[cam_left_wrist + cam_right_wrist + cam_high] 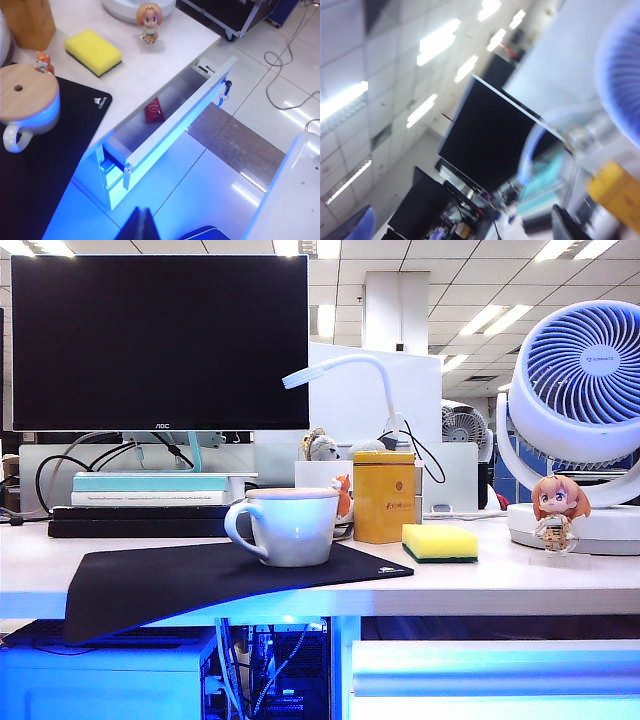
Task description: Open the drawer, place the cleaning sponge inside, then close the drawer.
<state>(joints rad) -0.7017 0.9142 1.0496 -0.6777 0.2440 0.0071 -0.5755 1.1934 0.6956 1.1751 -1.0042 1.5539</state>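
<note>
Drawer (170, 127) hangs open under the desk edge, left gripper (142, 220) above its front, fingers together, empty; right gripper (470, 235) blurred, spread wide, nothing seen in it. Sponge (440, 542) sits on the desk (520, 575) behind the drawer, beside the yellow tin (384, 496)

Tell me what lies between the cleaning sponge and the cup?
The yellow-orange tin, set slightly behind, in the exterior view between cleaning sponge and cup.
</note>
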